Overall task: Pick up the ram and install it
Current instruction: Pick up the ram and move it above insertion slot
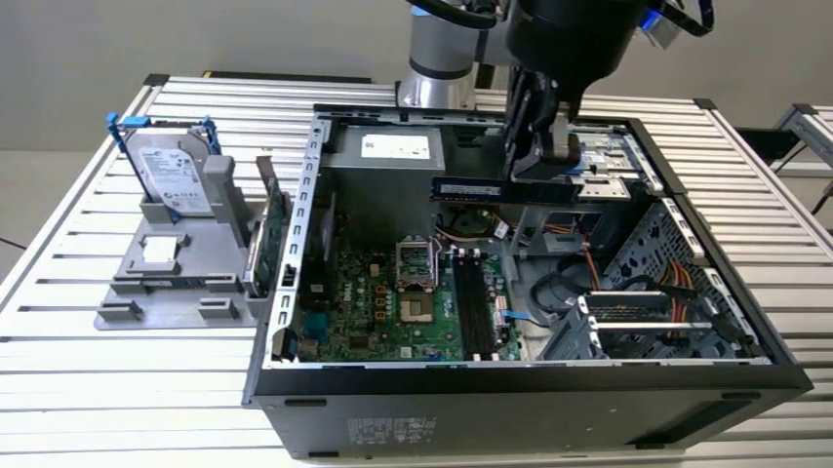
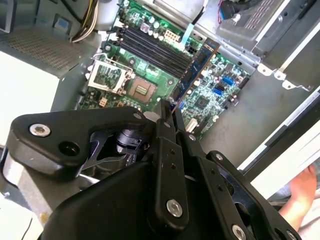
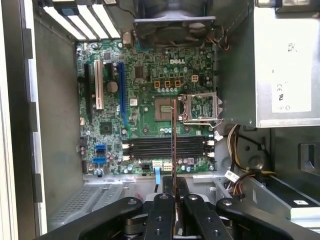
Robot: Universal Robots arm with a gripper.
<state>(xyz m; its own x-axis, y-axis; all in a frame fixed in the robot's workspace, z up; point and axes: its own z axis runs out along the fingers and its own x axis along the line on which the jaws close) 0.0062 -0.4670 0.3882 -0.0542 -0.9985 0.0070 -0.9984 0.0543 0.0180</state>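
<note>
Table: slatted metal table (image 1: 131,380), carrying the open computer case (image 1: 521,400) and a grey stand (image 1: 170,283) with the hard drive (image 1: 176,175).
Motherboard: motherboard (image 3: 150,100) is exposed on the case floor; the memory slots (image 3: 165,147) show empty.
Gripper: gripper (image 1: 540,175) hangs above the case interior, fingers closed flat on the middle of the ram.
Ram: ram (image 1: 482,188) is held clear of the board and level. In the first wrist view it is edge-on (image 3: 173,140), lying crosswise to the slots and seated in none.
Handling, judged: light, stiff, thin and brittle, with slick faces. The flat faces near the middle are the sound hold, away from the contact edge. Pressing it home at a tilt risks damage.
</note>
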